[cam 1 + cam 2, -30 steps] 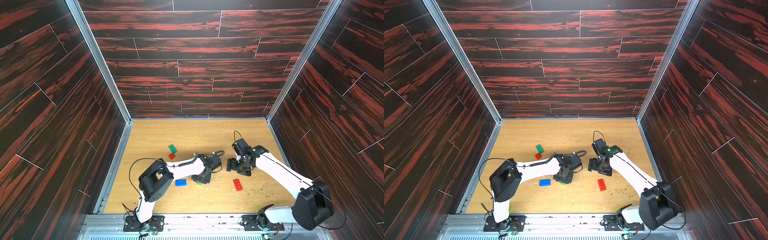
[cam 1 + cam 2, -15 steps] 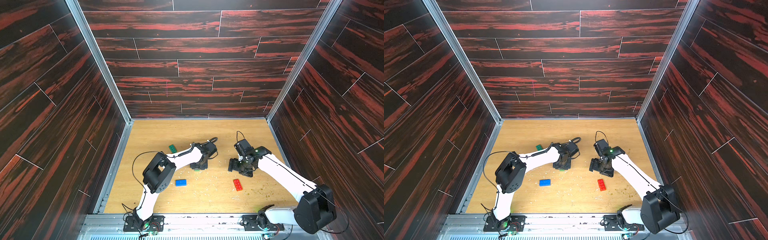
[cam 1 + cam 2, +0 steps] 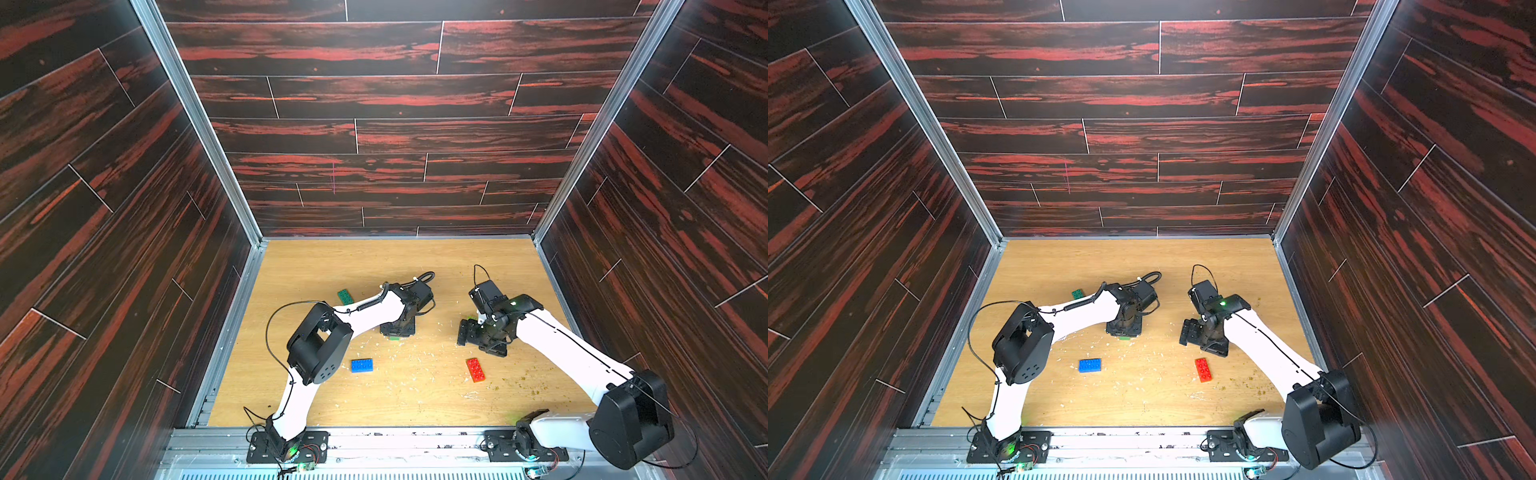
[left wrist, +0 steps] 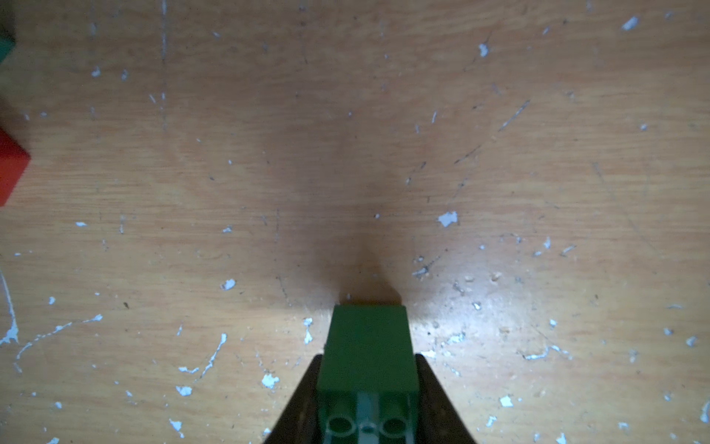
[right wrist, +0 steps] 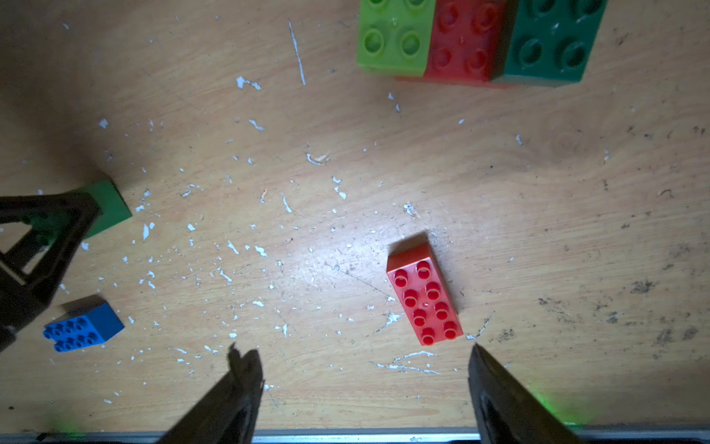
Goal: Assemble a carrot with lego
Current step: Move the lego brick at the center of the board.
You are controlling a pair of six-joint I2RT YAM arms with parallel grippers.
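Green brick pinched in the left gripper at the worktop; right gripper gapes empty near a red brick. The sideways hold could slip under pressing.

**Left arm**: I see it stretched out from its base, elbow raised, wrist bent downward, well to the left of the red brick.

**Left gripper**: points down, jaws clamped on the sides of a small green brick.

**Right arm**: I see it extended forward and inward, wrist tipped down.

**Right gripper**: jaws spread wide, near the red brick on its far side.
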